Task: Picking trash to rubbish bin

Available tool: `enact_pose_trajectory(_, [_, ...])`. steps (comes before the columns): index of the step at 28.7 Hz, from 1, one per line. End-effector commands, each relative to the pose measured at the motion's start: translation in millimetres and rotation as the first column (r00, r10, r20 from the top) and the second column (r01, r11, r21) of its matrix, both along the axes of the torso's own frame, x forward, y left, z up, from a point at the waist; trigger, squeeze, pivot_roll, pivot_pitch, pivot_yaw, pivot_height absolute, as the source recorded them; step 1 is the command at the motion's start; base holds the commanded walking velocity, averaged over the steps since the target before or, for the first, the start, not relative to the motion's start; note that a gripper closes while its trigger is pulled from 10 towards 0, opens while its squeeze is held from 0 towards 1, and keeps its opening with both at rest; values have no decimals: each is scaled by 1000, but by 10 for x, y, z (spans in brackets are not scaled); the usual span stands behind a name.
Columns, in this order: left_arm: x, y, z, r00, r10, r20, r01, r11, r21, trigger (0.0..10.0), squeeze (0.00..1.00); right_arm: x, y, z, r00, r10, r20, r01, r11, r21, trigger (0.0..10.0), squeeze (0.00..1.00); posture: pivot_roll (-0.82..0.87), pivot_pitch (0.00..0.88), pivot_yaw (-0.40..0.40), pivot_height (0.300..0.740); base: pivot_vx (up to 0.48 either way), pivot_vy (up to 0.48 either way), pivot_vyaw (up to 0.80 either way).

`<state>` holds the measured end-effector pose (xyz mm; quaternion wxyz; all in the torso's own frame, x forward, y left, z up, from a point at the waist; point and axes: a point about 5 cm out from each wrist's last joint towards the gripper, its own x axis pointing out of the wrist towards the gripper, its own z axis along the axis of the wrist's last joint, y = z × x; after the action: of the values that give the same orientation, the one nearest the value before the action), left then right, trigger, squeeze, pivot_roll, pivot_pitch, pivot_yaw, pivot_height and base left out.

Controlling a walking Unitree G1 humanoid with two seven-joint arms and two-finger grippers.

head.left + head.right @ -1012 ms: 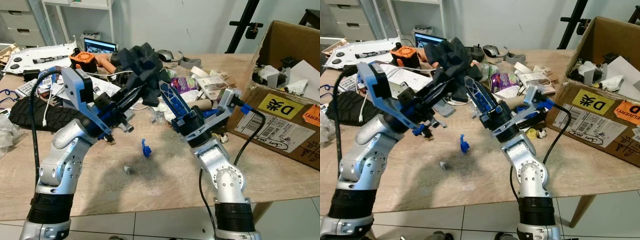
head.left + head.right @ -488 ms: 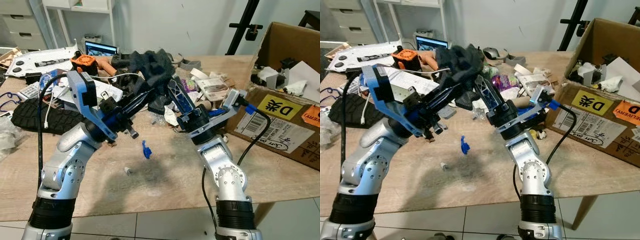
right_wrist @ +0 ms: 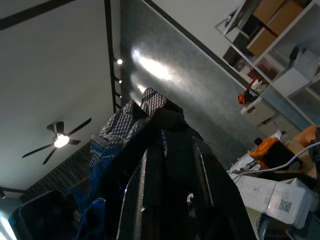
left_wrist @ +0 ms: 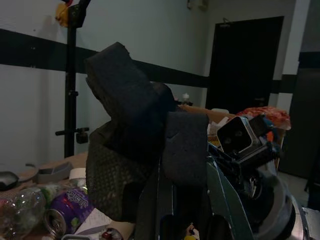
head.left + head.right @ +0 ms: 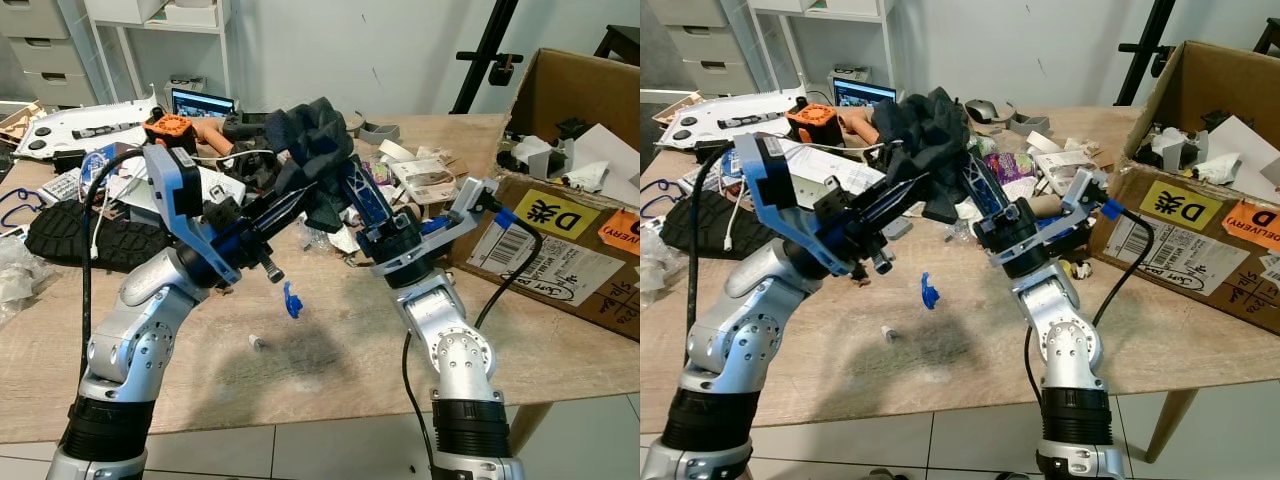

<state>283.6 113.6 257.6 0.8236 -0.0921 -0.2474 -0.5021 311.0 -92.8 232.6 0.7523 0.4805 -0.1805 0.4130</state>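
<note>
A crumpled piece of black foam hangs in the air above the cluttered wooden table. Both grippers are raised and meet at it. My left gripper comes in from the left and is shut on the foam's lower edge. My right gripper comes in from the right and is shut on the same foam. In the left wrist view the black foam sits between the fingers, with the right arm's wrist just behind. The right wrist view points at the ceiling, foam held at the fingers.
An open cardboard box with paper scraps lies at the table's right. Bottles, a purple can, papers, a laptop and a black shoe sole crowd the back and left. A small blue clip and a bolt lie below the arms.
Both arms have carried the foam slightly right. The camera has shifted a little, so the table scene sits a bit differently in view.
</note>
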Motion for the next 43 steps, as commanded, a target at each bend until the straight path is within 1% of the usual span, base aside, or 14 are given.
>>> enact_pose_trajectory(1, [-23, -71, 18, 1000, -20, 20, 20, 1000, 2, 0, 388, 4, 66, 22, 1000, 23, -4, -23, 999, 29, 0, 0, 62, 119, -1, 740, 0, 0, 0])
enact_pose_trajectory(3, [-11, -73, 19, 1000, -16, 21, 15, 1000, 2, 0, 1000, 16, 62, 38, 1000, 20, -2, -20, 999, 38, 0, 0, 62, 125, -2, 740, 0, 0, 0])
enact_pose_trajectory(6, [-19, -64, 15, 1000, -18, 6, 18, 1000, -9, 0, 1000, 12, 59, 46, 1000, 14, 4, -14, 999, 38, 0, 0, 61, 119, 4, 740, 0, 0, 0])
enact_pose_trajectory(8, [1, -62, 22, 1000, -13, 2, 13, 1000, -10, 4039, 1000, 24, 49, 70, 1000, 11, 7, -11, 999, 45, 0, 0, 62, 125, 0, 740, 0, 0, 0])
enact_pose_trajectory(9, [9, -61, 23, 1000, -10, 0, 10, 1000, -9, 4039, 1000, 28, 45, 77, 1000, 10, 8, -10, 999, 47, 0, 0, 62, 125, 0, 740, 0, 0, 0])
enact_pose_trajectory(10, [19, -56, 21, 1000, 1, -1, -1, 1000, -8, 6902, 1000, 34, 38, 82, 1000, 6, 9, -6, 999, 50, 0, 0, 62, 138, -2, 740, 0, 0, 0])
enact_pose_trajectory(13, [25, -52, 20, 1000, 8, -2, -8, 1000, -8, 6902, 1000, 37, 34, 84, 1000, 3, 9, -4, 999, 51, 0, 0, 62, 138, -2, 740, 0, 0, 0])
enact_pose_trajectory(14, [60, -33, 29, 999, 47, -16, -47, 998, -28, 10000, 1000, 62, -24, 114, 1000, -28, 13, 27, 998, 54, 0, 0, 57, 134, 0, 740, 0, 0, 0])
enact_pose_trajectory(29, [187, 18, -28, 980, 194, -51, -194, 981, -5, 10000, 1000, 259, -602, 508, 957, -273, 102, 268, 962, 54, 0, 0, 49, 139, -4, 740, 0, 0, 0])
enact_pose_trajectory(31, [306, 52, -188, 941, 331, -66, -318, 935, 156, 10000, 1000, 280, -819, 681, 904, -404, 140, 401, 915, 47, 0, 0, 49, 143, -5, 740, 0, 0, 0])
enact_pose_trajectory(32, [337, 69, -240, 930, 362, -64, -344, 919, 193, 10000, 922, 306, -939, 745, 852, -502, 146, 506, 862, 13, 2353, 0, 46, 163, -9, 740, 0, 0, 0])
enact_pose_trajectory(33, [348, 76, -260, 926, 371, -64, -353, 914, 201, 10000, 0, 336, -1048, 779, 793, -593, 140, 603, 797, -38, 10000, 0, 46, 163, -9, 740, 0, 0, 0])
enact_pose_trajectory(36, [334, 68, -236, 923, 377, -78, -360, 918, 167, 10000, 0, 421, -1446, 731, 498, -852, 160, 841, 430, -330, 10000, 0, 42, 150, -4, 740, 0, 0, 0])
enact_pose_trajectory(43, [356, 92, -229, 919, 387, -76, -370, 913, 172, 10000, 0, 336, -1899, 814, 324, -934, 153, 913, 265, -311, 10000, 0, 40, 169, -3, 740, 0, 0, 0])
